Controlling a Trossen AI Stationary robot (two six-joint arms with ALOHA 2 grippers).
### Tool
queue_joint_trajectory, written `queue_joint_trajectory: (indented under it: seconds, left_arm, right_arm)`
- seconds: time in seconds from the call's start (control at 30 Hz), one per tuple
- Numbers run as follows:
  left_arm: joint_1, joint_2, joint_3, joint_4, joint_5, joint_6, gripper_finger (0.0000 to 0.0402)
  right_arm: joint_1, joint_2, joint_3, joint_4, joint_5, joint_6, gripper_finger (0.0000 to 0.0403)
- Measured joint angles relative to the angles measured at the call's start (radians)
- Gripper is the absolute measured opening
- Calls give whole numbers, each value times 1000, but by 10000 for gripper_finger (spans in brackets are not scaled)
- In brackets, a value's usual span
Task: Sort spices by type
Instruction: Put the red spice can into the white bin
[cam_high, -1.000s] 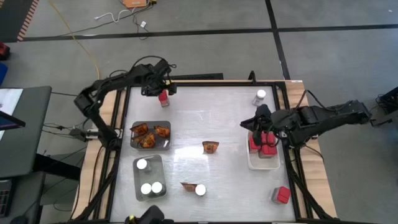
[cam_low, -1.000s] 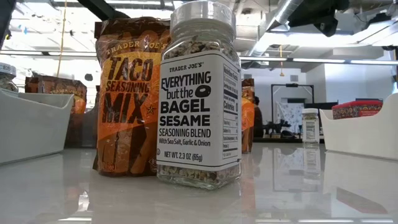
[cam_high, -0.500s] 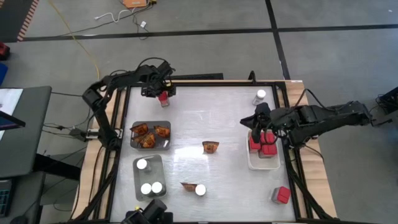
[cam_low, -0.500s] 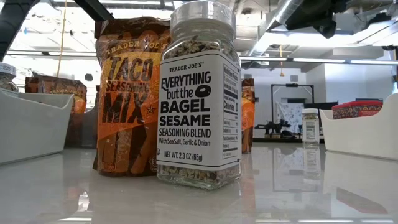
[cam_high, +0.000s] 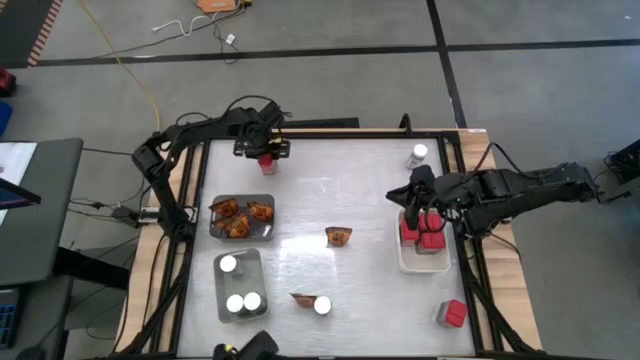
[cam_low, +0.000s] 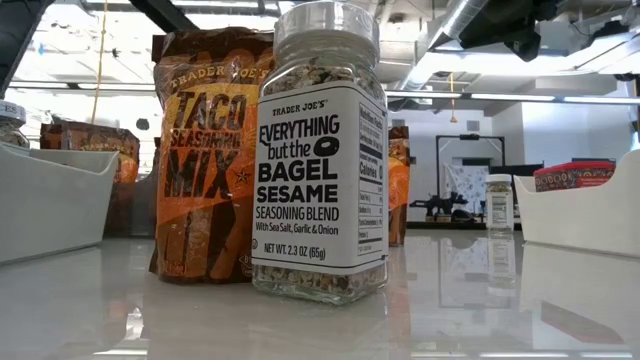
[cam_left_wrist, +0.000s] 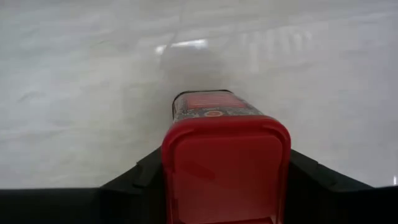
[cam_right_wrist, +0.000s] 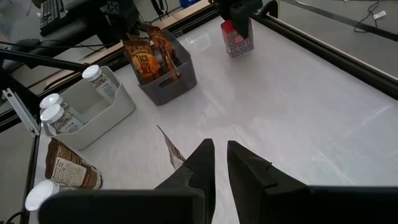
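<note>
Now the left gripper sits lower over the red box at the far edge of the bench, and its fingers, wide apart a second ago, have drawn in around the box. In the left wrist view the red box fills the space between the two dark fingers, which stand close at both its sides; whether they already press it firmly I cannot tell. The box stands upright on the bench, on the far side of the grey tray that holds the orange-brown packets.

I judge this as the start of a pick: the box is about to be claimed, and it belongs with the other red boxes in the white tray, well across the bench from the grey tray.

The right gripper has not shifted; it hangs over the white tray's near-centre rim with its fingers nearly together and nothing between them.

Still unsorted, going by the grey tray: one packet just beyond its right side, a packet and a jar nearer the front, one jar at the far right, and a red box at the front right. The clear tray in front of the grey tray holds three jars.
</note>
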Motion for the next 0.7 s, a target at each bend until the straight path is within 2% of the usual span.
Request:
queue_joint_trajectory:
  seconds: [0.17, 0.43, 0.57, 0.7]
  left_arm:
    - [-105, -12, 154, -4, -10, 42, 201]
    - [-363, -13, 433, 3, -29, 182, 201]
    - [-512, -12, 502, 10, -30, 281, 201]
    - [-656, -11, 507, 87, -52, 309, 201]
  right_arm:
    - [0, 0, 0, 0, 0, 0, 72]
    - [0, 1, 0, -37, 0, 21, 72]
    - [0, 1, 0, -84, 0, 27, 72]
    - [0, 1, 0, -119, 0, 28, 72]
